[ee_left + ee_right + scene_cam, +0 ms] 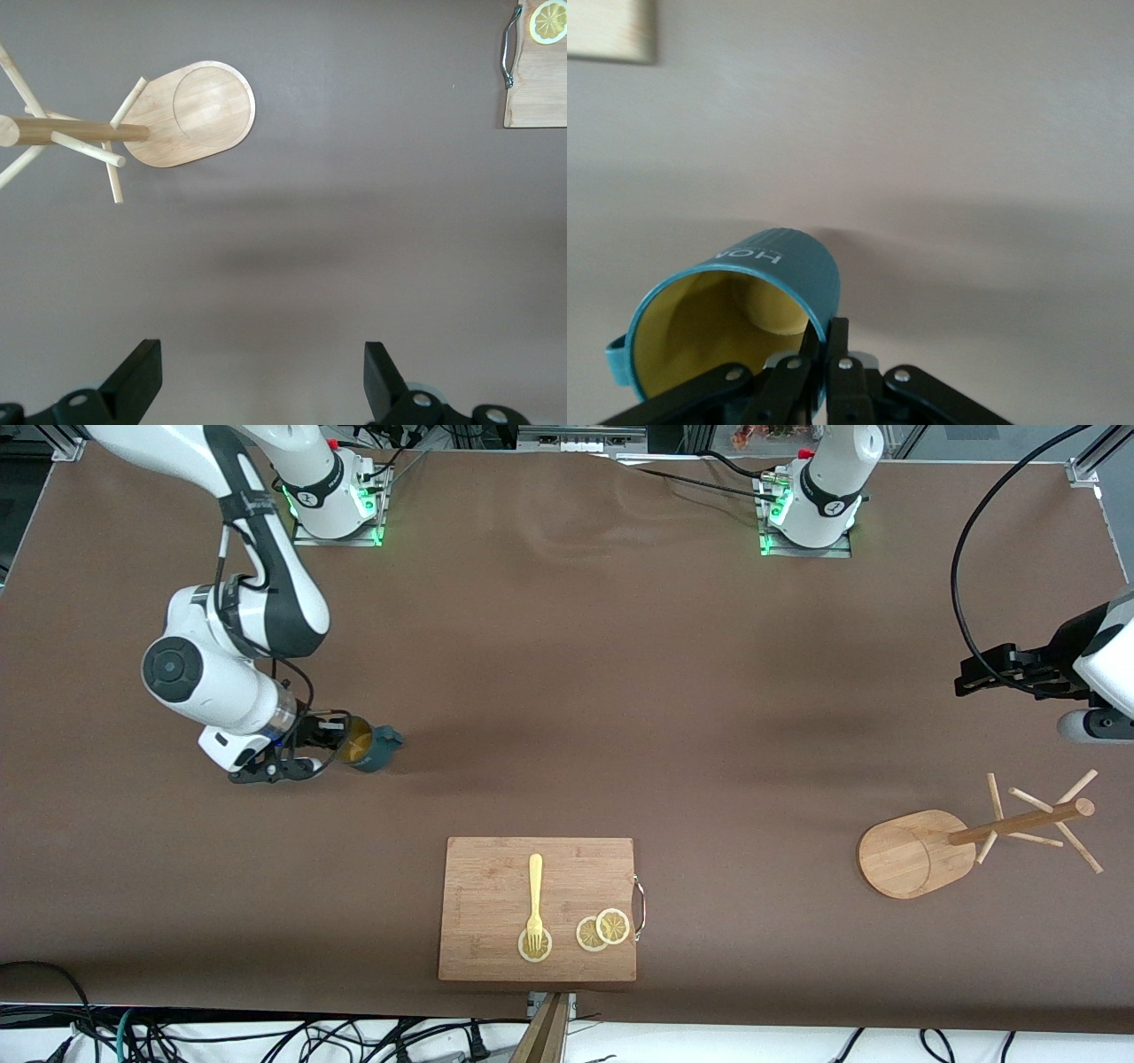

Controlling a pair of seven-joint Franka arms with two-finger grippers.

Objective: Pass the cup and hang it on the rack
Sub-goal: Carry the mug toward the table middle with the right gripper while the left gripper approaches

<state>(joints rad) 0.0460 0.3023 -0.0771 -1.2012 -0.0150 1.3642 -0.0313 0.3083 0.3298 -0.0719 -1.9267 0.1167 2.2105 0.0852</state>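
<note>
Across the whole front view stretches a brown-covered counter (567, 691), with metal framing at the upper corners and a mess of cables along the bottom edge of the frame. Both arm bases sit at the top with green lights glowing.

Lower centre of the frame has a wooden cutting board (496, 886) with a metal handle on one end. A pale yellow fork (535, 899) lies on it, tines resting on a lemon slice (534, 946), and two more overlapping slices (603, 930) sit just beside that.

Lower right of the frame is the rack (912, 852), oval base and central post with thin pegs sticking out. The left wrist view shows it too (199, 111), plus a corner of the board.

Right arm comes down from the upper left of the frame, elbow bent, wrist turned sideways and low in the middle left of the frame. The right end effector (330, 746) is clamped on the rim of the cup (365, 746), one finger inside the yellow interior and one outside, pretty clear in the right wrist view (744, 310). Cup's upright, mouth facing the wrist, teal handle pointing toward the centre of the frame.

Left arm waits at the right edge of the frame, above the rack. The left end effector (974, 673) is empty, fingers (137, 376) spread wide apart.
</note>
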